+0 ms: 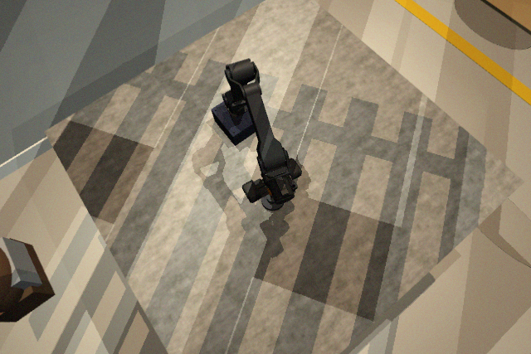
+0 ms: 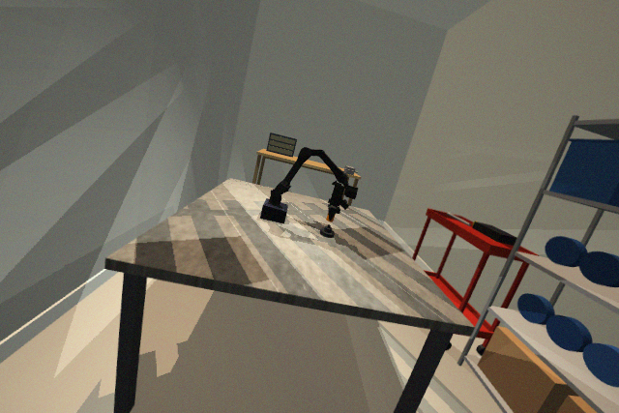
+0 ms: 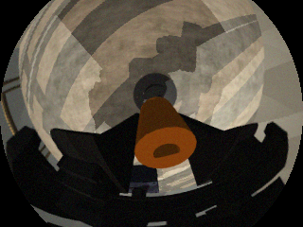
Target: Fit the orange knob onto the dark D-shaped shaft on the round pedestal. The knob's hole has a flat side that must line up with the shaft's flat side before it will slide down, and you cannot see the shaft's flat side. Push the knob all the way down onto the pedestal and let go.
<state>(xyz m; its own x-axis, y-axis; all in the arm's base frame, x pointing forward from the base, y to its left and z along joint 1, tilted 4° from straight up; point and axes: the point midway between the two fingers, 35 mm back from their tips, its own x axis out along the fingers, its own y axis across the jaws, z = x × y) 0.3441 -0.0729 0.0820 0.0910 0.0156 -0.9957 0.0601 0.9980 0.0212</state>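
The orange knob [image 3: 161,115] [image 2: 329,219] is between the fingers of my gripper [image 3: 157,116] [image 2: 330,215], which is shut on it. In the top view only a sliver of the knob [image 1: 269,191] shows beside the dark gripper. The round dark pedestal [image 1: 266,206] [image 2: 322,235] [image 3: 170,90] stands on the table. The knob is a little above it, with a small gap visible in the exterior view. In the wrist view the knob's far end overlaps the near part of the pedestal and partly hides the shaft. The shaft's flat side cannot be made out.
The arm's dark blue base [image 1: 234,128] [image 2: 273,212] stands on the table [image 1: 180,230] [image 2: 300,283], behind the pedestal as seen from the exterior view. A red cart [image 2: 485,243] and a shelf rack are off the table to the right in that view. Striped shadows cross the tabletop.
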